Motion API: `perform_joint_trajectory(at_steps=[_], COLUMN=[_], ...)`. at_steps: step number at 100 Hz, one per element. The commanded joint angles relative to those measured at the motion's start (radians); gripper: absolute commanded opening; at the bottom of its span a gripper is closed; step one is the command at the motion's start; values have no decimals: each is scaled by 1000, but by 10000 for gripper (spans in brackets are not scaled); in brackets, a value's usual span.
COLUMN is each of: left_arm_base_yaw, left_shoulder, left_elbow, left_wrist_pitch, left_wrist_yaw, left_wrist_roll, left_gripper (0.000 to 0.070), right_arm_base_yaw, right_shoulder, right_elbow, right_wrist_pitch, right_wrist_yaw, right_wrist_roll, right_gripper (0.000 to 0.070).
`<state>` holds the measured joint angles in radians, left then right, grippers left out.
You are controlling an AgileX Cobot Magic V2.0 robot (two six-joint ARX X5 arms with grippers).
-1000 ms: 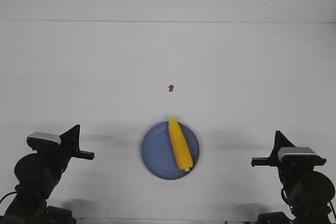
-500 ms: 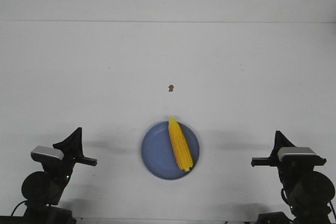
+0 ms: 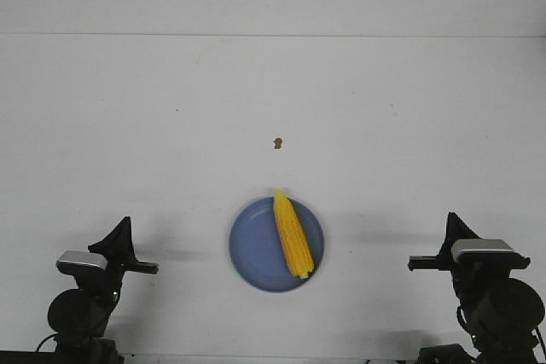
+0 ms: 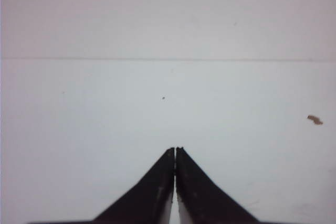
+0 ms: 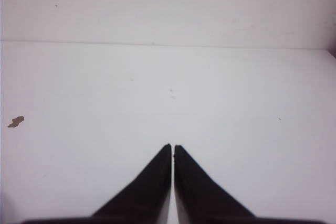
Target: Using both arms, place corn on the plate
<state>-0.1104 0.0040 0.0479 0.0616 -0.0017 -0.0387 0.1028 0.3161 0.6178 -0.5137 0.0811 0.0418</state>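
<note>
Corn is in neither hand. The left hand (image 4: 175, 153) is clenched, its two black fingers pressed tip to tip with nothing between them, and the right hand (image 5: 171, 150) is clenched and empty the same way. Both wrist views look out over bare white worktop (image 3: 409, 108), so neither hand points at the task's things. In the front view the left hand (image 3: 122, 232) sits low at the near left corner and the right hand (image 3: 452, 229) at the near right, each well apart from the plate (image 3: 252, 249) between them. The corn (image 3: 292, 234) lies on the blue plate, slightly right of its middle, its pointed tip at the far rim and its blunt end near the front rim. Judging by this, the placing looks done and the arms are parked clear. A small brown speck (image 3: 277, 143) lies on the worktop beyond the plate.
</note>
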Motion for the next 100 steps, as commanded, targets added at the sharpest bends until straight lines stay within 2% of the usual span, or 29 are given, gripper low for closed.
perform_joint_trajectory(at_steps=[1,33,100], left_arm_base_yaw=[3,35,35], left_shoulder=[-1,-1,-1], left_elbow=[-7,-34,-34], left_wrist_pitch=[26,97,97], left_wrist_yaw=[-3,-2,-2], left_wrist_roll=[15,27,23], left_gripper=[15,15,15], right_arm_base_yaw=[0,0,0], right_shoulder=[4,4,4], right_elbow=[8,8,8], right_wrist_pitch=[12,12,12], right_wrist_yaw=[2,2,2], right_wrist_roll=[6,6,6], right_gripper=[12,12,12])
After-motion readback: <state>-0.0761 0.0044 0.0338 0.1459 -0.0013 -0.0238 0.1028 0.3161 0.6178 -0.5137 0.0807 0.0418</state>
